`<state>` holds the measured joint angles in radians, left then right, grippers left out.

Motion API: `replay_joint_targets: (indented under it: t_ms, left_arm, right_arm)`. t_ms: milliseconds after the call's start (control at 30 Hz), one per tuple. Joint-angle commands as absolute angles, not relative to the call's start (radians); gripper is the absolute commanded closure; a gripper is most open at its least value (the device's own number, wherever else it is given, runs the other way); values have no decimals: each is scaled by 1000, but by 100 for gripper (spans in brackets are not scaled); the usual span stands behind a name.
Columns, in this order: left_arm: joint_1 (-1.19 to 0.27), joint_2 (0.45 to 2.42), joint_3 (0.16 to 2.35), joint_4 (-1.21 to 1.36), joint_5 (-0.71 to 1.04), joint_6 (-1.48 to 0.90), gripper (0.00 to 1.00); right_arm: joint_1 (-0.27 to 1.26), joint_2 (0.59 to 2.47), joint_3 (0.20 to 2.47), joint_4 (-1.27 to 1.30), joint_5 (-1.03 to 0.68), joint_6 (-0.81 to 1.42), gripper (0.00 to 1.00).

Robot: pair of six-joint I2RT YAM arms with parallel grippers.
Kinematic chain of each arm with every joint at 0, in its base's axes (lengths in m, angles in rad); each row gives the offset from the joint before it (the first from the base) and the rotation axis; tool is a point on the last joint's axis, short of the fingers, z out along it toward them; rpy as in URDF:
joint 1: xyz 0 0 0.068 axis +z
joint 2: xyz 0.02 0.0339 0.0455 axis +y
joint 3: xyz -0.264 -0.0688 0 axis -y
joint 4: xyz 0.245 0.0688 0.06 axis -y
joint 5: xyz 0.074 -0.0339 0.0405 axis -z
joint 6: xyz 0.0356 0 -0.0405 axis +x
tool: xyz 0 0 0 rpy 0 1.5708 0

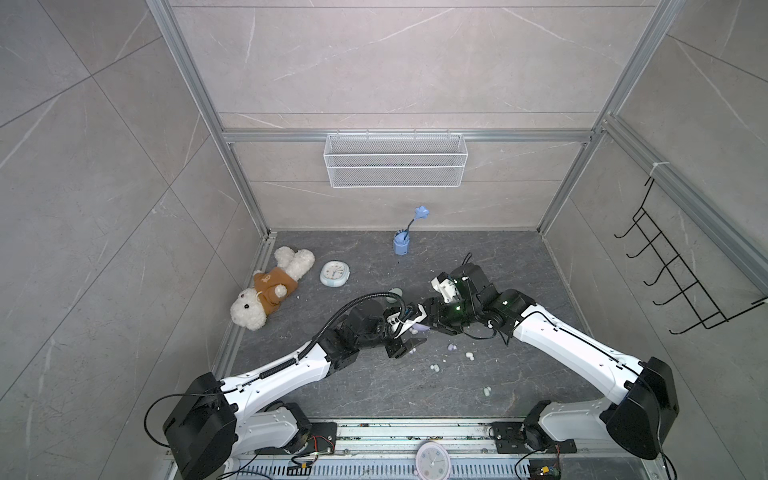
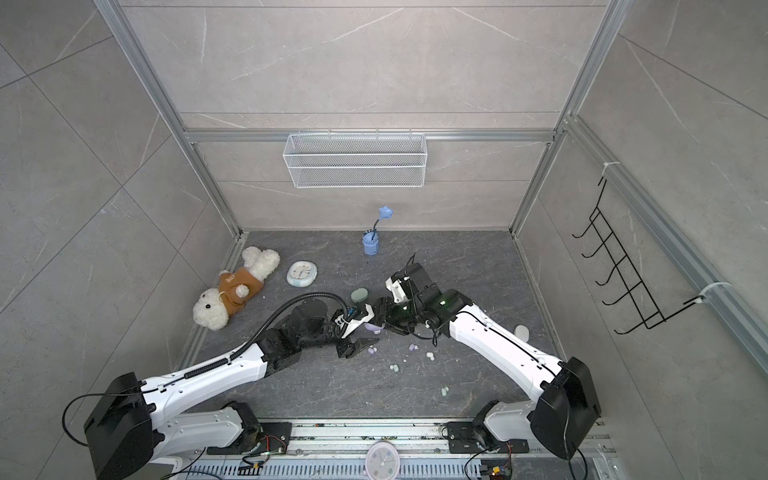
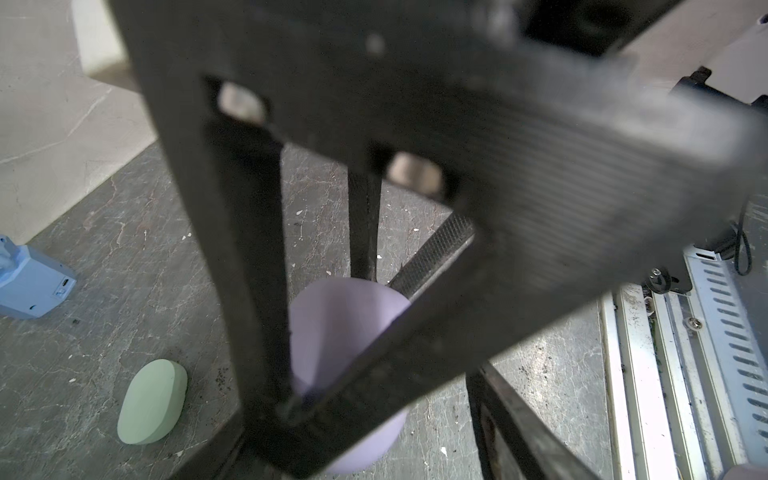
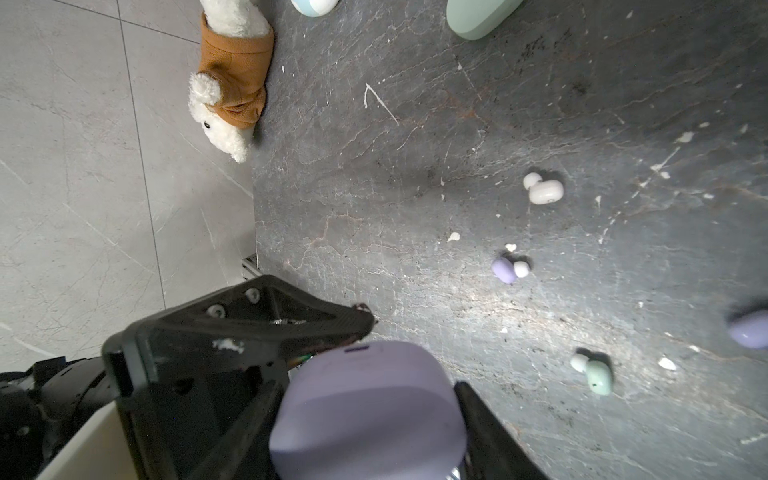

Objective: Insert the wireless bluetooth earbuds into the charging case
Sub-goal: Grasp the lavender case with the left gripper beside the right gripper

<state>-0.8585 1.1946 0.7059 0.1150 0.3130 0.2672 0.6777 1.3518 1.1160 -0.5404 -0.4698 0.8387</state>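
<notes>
Closest to me, a pink clock (image 1: 432, 459) sits on the front rail. Past it the earbuds lie loose on the dark tabletop (image 1: 374, 395): a mint bud (image 1: 487, 390), a second mint bud (image 1: 435, 368), then a white bud (image 1: 469, 356) w/ a lavender bud (image 1: 452, 347) just beside it. Mid-table the R gripper (image 4: 365, 395) is clamped on the lavender charging case (image 4: 368, 424), one finger on each side, lid looks down. The L gripper (image 1: 420, 329) comes at the same case from the opposite side, fingers partway apart around its end; I can't tell if they touch it. A white case (image 2: 521, 332) lies beside the R arm, and a mint case (image 2: 359, 295) just behind the grippers. Farther back: small clock (image 1: 334, 274), plush dog (image 1: 270, 291), blue vase (image 1: 401, 243) by the back wall, wire basket (image 1: 394, 160) hung on it.
</notes>
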Motion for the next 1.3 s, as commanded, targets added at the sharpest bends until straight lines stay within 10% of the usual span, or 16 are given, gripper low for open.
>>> replay_joint_targets:
  t_ms: [0, 1267]
  left_arm:
    - [-857, 1175, 715, 154, 307, 304, 36]
    - [-855, 1169, 727, 79, 390, 333, 52]
  right_arm:
    - [686, 1331, 1107, -522, -486, 848, 46]
    - [706, 1339, 1133, -515, -538, 817, 46]
